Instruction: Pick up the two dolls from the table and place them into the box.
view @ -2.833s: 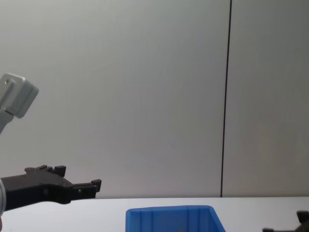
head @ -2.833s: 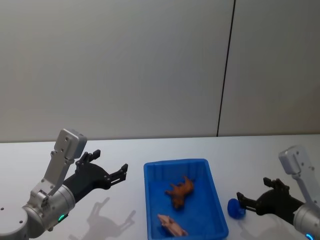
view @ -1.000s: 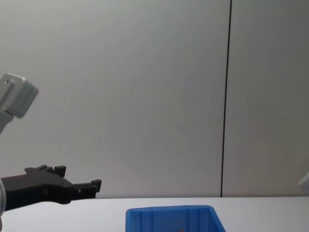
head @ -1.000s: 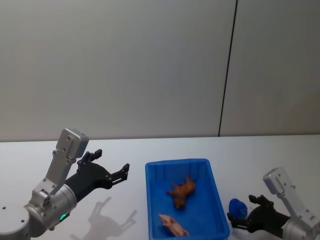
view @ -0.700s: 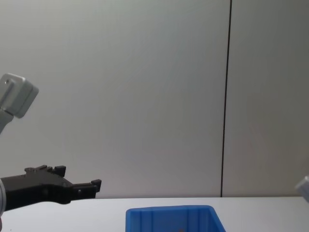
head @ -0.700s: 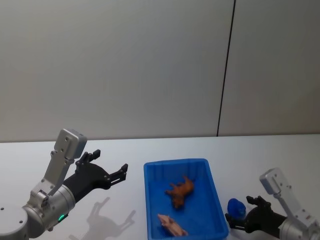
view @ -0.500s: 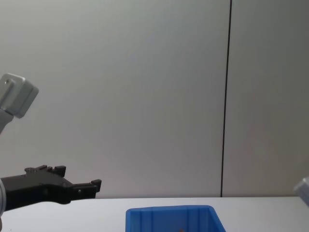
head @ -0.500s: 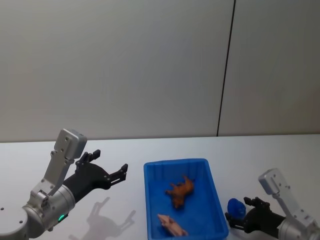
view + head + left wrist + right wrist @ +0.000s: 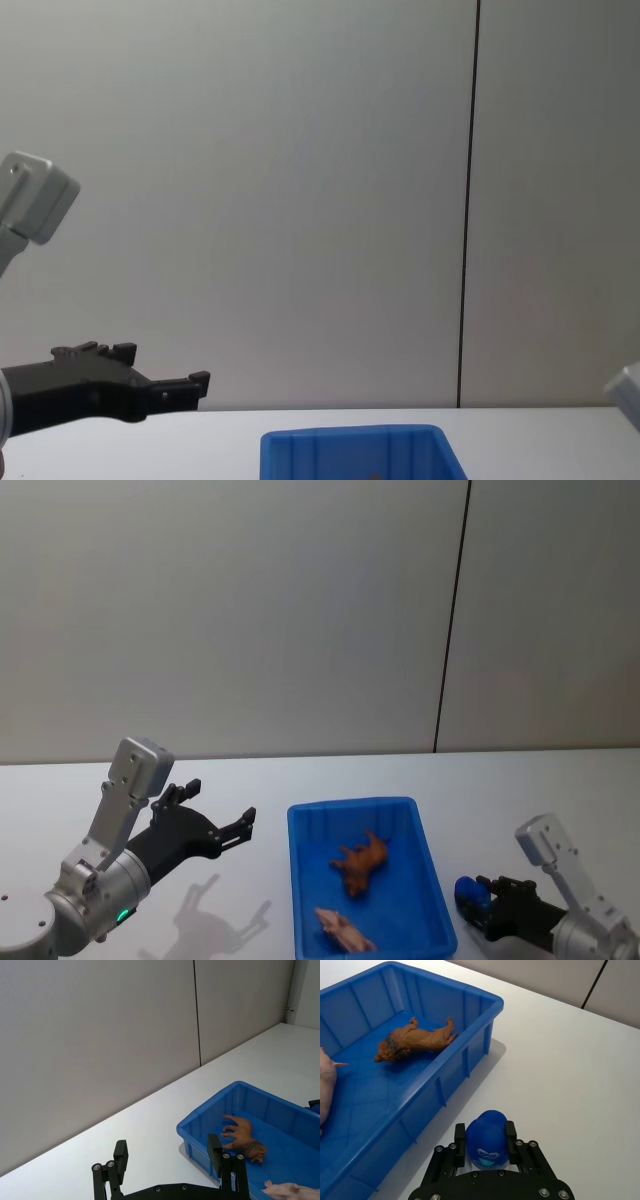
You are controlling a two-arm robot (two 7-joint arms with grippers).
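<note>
Right of box: blue doll (image 9: 467, 892) sits on the desk (image 9: 250, 780), just beside the box's (image 9: 350, 804) right wall, near the front corner.
Right hand (image 9: 485, 1135): low at the desk, one finger on each side of the blue doll; fingers (image 9: 460, 1135) look pressed to its flanks, so I read it as gripping the doll. Doll not yet lifted, as far as I can judge.
Left hand (image 9: 222, 805): idle, held above the desk well left of the box, jaws wide apart, holding nothing.
Box contents: brown lion (image 9: 362, 860) lies on its side mid-box; pink pig (image 9: 342, 930) lies at the near end. Both are clear of the walls.
Risk 1, slip: doll is rounded and smooth-looking, and the fingers hold it near its widest part. It could squirt out forward on the lift if the squeeze is light or off-centre.
Risk 2, rim strike: doll starts close to the right wall. A sideways move begun too low would knock doll or fingers against the thick rim and shove the light box across the desk.
Risk 3, drop point: a release over the rim rather than past it could bounce the doll back onto the desk.
Risk 4, landing: a drop onto the lion or pig may roll the doll, though the walls should keep it in.
</note>
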